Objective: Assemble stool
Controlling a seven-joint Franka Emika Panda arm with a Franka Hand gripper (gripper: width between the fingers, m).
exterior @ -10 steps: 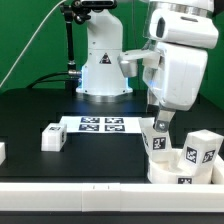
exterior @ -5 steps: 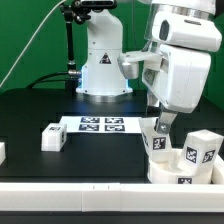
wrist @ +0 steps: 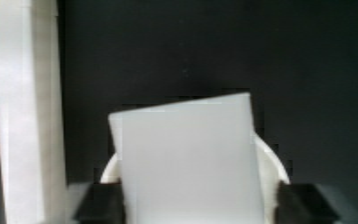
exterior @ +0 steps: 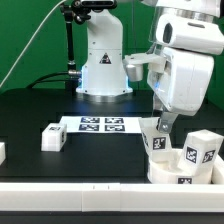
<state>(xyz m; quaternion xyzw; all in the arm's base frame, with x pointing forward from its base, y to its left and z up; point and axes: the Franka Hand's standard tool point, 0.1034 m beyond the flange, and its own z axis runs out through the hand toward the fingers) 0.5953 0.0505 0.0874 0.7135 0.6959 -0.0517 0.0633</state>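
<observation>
My gripper [exterior: 160,128] is closing on a white stool leg [exterior: 155,141] that leans at the rim of the round white seat [exterior: 176,173], at the exterior view's lower right. A second leg [exterior: 203,150] stands in the seat. A third leg [exterior: 52,137] lies on the black table at the left. In the wrist view the leaning leg [wrist: 185,150] fills the space between my two dark fingers [wrist: 101,202], with my gripper [wrist: 202,205] closing on its sides. The curved seat rim [wrist: 110,166] shows behind the leg.
The marker board [exterior: 101,125] lies flat on the table in front of the robot base [exterior: 100,60]. A small white piece [exterior: 2,151] sits at the left edge. The table's white front edge [exterior: 70,187] also shows as a strip in the wrist view [wrist: 19,110].
The arm's wrist has shifted slightly to the exterior view's right. The leaning leg stays at the seat's rim. Nothing was let go.
</observation>
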